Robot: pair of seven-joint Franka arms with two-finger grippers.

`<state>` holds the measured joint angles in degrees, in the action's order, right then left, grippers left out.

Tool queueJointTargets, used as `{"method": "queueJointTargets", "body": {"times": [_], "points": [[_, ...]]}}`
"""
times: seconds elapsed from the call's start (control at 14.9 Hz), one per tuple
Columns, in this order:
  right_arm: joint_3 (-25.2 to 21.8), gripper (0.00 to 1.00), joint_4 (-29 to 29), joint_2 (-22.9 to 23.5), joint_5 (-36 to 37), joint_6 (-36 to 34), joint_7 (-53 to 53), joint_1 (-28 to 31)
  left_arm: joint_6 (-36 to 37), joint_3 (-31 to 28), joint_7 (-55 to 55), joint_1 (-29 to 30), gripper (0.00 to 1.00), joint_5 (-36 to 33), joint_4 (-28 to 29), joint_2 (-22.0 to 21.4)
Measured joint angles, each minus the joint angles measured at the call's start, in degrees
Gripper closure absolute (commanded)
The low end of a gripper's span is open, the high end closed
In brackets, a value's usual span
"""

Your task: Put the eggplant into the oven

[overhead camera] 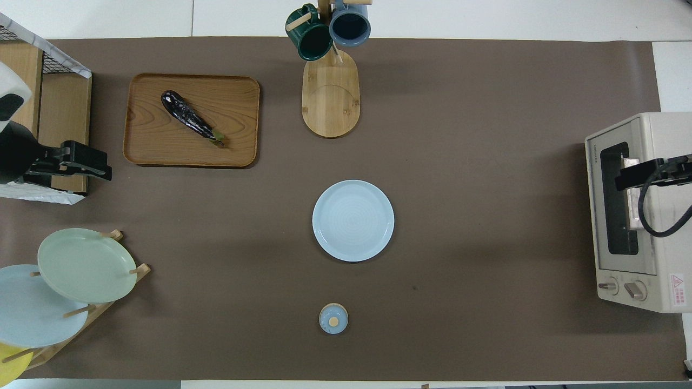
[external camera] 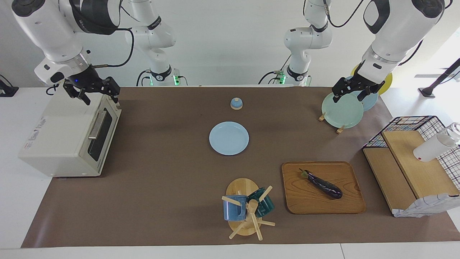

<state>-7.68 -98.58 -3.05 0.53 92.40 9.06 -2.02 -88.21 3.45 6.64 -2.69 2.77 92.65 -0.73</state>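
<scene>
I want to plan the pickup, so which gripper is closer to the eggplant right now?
Left. The left gripper hangs open at the eggplant's end of the table. The right gripper is open above the oven, at the table's right-arm end.

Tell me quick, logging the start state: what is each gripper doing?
Left gripper: open, holding nothing, raised at the eggplant's end of the table.
Right gripper: open, holding nothing, raised over the oven.

Glossy purple eggplant (external camera: 322, 184) diagonal on wooden tray (external camera: 345, 207) — cream oven (external camera: 68, 138), door shut
</scene>
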Motion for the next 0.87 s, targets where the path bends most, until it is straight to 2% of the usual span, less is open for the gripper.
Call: {"method": "queueJointTargets", "body": {"times": [0.61,0.67,0.81,0.87], "points": [[0.0,0.0,0.0,0.0,0.0,0.0,0.0,0.0,-1.3,0.1,0.5,0.0,0.0,0.0,0.3,0.0],[0.0,0.2,-0.1,0.0,0.0,0.1,0.0,0.0,-3.0,0.1,1.6,0.0,0.0,0.0,0.6,0.0],[0.0,0.97,-0.8,-0.1,0.0,1.5,0.2,-0.1,-6.4,0.2,3.7,0.0,0.0,0.0,1.7,0.2],[0.1,1.0,-1.6,-0.3,0.0,2.1,0.3,-0.3,-7.3,0.2,4.3,0.0,0.0,0.0,2.1,0.5]]}}
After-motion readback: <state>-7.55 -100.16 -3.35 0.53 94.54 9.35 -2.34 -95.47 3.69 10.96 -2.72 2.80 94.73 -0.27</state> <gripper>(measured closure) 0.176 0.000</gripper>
